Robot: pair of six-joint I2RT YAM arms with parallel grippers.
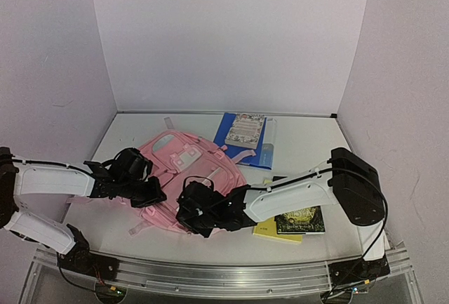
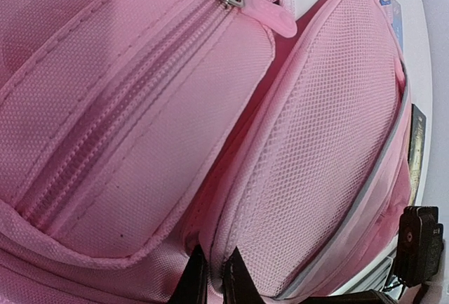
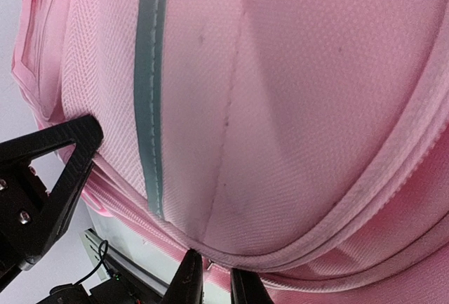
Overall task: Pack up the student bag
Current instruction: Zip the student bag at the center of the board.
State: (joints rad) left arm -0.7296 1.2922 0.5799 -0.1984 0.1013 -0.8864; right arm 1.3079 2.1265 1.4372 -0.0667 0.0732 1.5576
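The student bag (image 1: pixel 189 174), pink with pale patches, lies flat in the middle of the table. My left gripper (image 1: pixel 156 197) is at its left side. In the left wrist view that gripper (image 2: pixel 212 276) is shut on a raised seam of the student bag (image 2: pixel 309 128) between two pockets. My right gripper (image 1: pixel 184 213) is at the bag's near edge. In the right wrist view its fingers (image 3: pixel 188 281) stand close together, astride the piped lower edge of the bag (image 3: pixel 280 107), with a small metal piece between them.
A blue book with a patterned one on top (image 1: pixel 242 132) lies behind the bag. A yellow book and a dark one (image 1: pixel 295 223) lie under the right forearm. White walls close in the back and sides. A metal rail (image 1: pixel 210 272) runs along the near edge.
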